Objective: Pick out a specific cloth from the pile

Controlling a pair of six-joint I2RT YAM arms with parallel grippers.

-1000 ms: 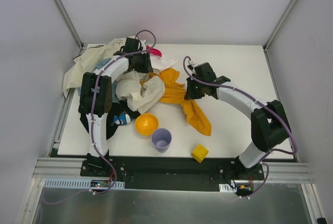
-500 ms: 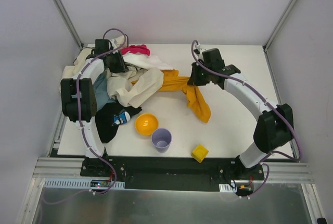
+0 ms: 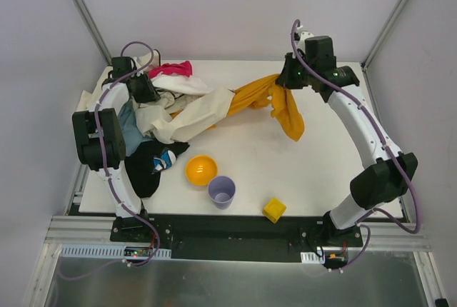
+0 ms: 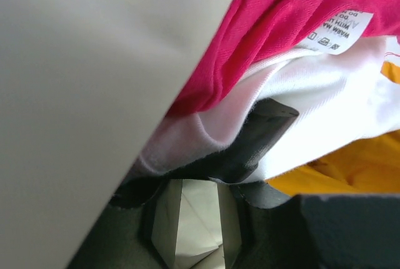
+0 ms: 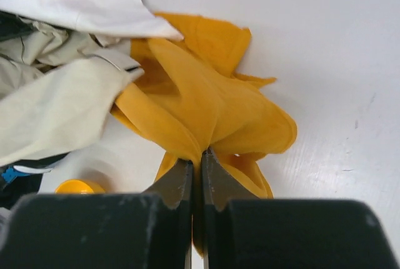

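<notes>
The orange-yellow cloth (image 3: 254,97) hangs stretched from my right gripper (image 3: 283,84), one end still under the cream garment of the pile (image 3: 187,117), the other end drooping to the table on the right. In the right wrist view my right gripper (image 5: 195,156) is shut on a bunched fold of the cloth (image 5: 206,94). My left gripper (image 3: 146,91) sits in the pile's far left part. In the left wrist view both dark fingers show below a white cloth (image 4: 325,87), with pink fabric (image 4: 275,31) above and a bit of the orange cloth (image 4: 356,169) at the right.
An orange bowl (image 3: 201,170), a lilac cup (image 3: 221,191) and a yellow block (image 3: 274,209) stand near the front edge. A black daisy-print garment (image 3: 146,165) lies at the pile's front left. The enclosure's left wall (image 4: 81,62) is close beside the left gripper.
My right gripper has risen and moved back and right, drawing the orange cloth out from under the pile. My left gripper has moved left, and the pile's pink and white cloths have shifted left with it.
</notes>
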